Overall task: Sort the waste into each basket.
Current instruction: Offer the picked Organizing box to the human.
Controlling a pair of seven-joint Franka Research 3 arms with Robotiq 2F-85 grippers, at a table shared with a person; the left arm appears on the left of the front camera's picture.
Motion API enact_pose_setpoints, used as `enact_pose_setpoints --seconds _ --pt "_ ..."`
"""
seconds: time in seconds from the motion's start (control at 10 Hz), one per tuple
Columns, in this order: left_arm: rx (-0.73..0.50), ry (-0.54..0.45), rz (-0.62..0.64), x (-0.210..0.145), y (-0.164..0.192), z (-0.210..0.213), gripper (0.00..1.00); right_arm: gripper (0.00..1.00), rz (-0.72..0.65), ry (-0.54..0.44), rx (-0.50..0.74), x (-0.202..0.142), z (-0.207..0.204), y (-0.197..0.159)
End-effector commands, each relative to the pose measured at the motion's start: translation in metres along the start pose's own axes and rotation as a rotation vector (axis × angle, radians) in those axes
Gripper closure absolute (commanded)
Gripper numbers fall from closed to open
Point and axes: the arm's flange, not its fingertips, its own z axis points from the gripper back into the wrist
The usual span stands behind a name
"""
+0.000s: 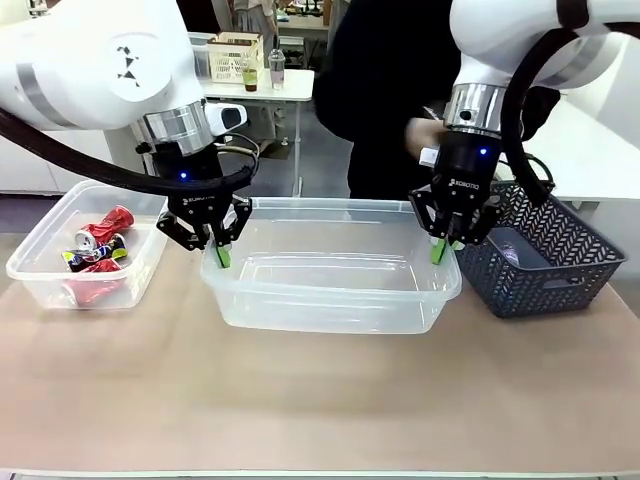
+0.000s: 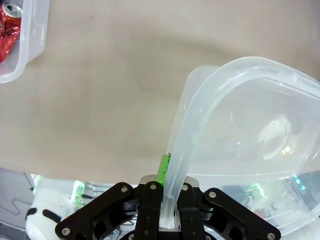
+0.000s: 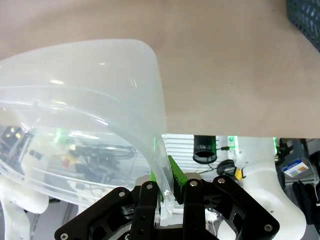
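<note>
A large clear tub (image 1: 330, 305) is held up above the middle of the table, with nothing visible inside. My left gripper (image 1: 221, 252) is shut on its left rim (image 2: 176, 165), and my right gripper (image 1: 441, 248) is shut on its right rim (image 3: 161, 172). To the left stands a smaller clear tub (image 1: 40, 262) holding crushed red and black cans (image 1: 100, 250); its corner (image 2: 30, 50) and a can (image 2: 9, 22) show in the left wrist view. On the right is the dark lattice basket (image 1: 560, 260), with something pale and clear inside it that I cannot identify.
A person in dark clothes (image 1: 390, 80) stands behind the middle tub, one hand (image 1: 425, 135) close behind my right arm. The tan tabletop (image 1: 320, 400) stretches in front of the tubs. A white table (image 1: 260, 85) with a crate is far behind.
</note>
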Motion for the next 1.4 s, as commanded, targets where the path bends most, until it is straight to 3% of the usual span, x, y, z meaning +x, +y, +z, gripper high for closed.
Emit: enact_pose_setpoints --seconds 0.0,1.3 --pt "-0.011 -0.009 0.033 0.0008 0.0027 0.001 1.0 1.0 0.019 0.007 0.005 -0.0045 0.0052 -0.0004" --pt "-0.011 -0.009 0.033 0.0008 0.0027 0.001 1.0 1.0 0.019 0.007 0.005 -0.0045 0.0052 -0.0004"
